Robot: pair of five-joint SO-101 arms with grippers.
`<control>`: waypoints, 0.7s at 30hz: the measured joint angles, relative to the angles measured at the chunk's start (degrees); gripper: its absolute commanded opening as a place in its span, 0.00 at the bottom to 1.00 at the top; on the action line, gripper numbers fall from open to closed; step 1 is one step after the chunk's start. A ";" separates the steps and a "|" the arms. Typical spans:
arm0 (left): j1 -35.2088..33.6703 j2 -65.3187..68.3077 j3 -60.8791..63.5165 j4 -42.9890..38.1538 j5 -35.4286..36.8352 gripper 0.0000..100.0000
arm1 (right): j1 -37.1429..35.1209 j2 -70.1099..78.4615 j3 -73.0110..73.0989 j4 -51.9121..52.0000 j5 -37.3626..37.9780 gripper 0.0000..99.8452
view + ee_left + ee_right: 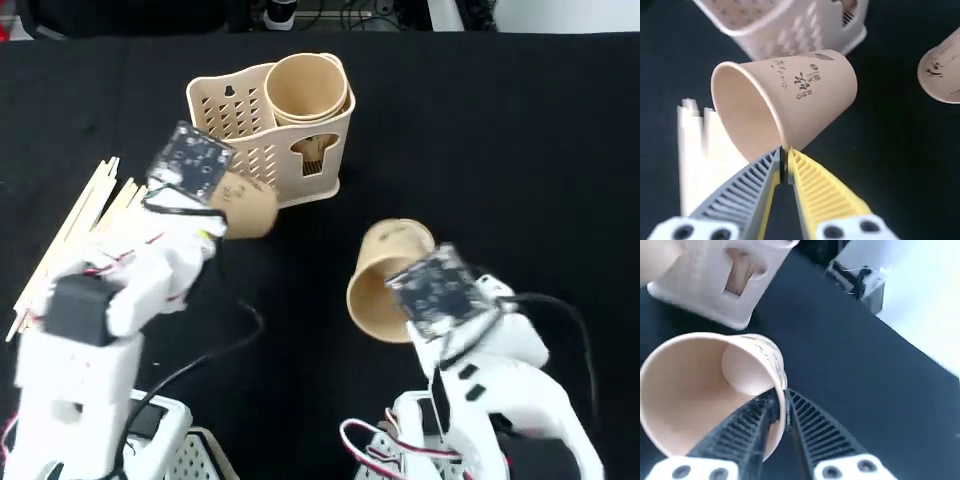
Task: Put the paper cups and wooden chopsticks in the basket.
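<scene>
Across the black table (520,150) in the high view, a beige perforated plastic basket (235,115) stands near the far edge, with nested tan paper cups (305,88) upright in one compartment. A cut-out symbol marks its front wall. The left arm (130,270) holds a tan paper cup (245,205) on its side just beside the basket's front. A sheaf of pale wooden chopsticks (75,225) lies on the table next to that arm. The right arm (480,370) holds a second paper cup (385,275), also tipped on its side, well apart from the basket.

From the left wrist view, the left gripper (786,152), with one grey and one yellow finger, is closed almost fully, pinching the rim of the tan paper cup (790,105). Dark brush-style script and a small round mark run along the cup's side. The chopsticks (697,150) lie beneath, the basket (790,25) beyond, and the second paper cup (942,72), also with dark print on it, sits off to one edge.

From the right wrist view, the right gripper (781,397), with black ribbed fingers, is nearly closed on the wall of the second paper cup (705,385), one finger inside the mouth and one outside. Faint print shows toward its base. The basket (720,275) stands beyond.
</scene>
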 measured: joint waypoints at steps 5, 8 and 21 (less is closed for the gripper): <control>-5.80 4.13 -17.23 10.64 -8.97 0.03 | 0.00 14.42 -10.55 0.00 -11.25 0.01; -6.68 8.97 -28.84 13.36 -12.48 0.03 | 0.18 24.79 -20.40 2.73 -16.53 0.01; 0.44 42.11 -72.00 9.67 -18.11 0.03 | 14.86 39.65 -35.43 10.11 -16.88 0.01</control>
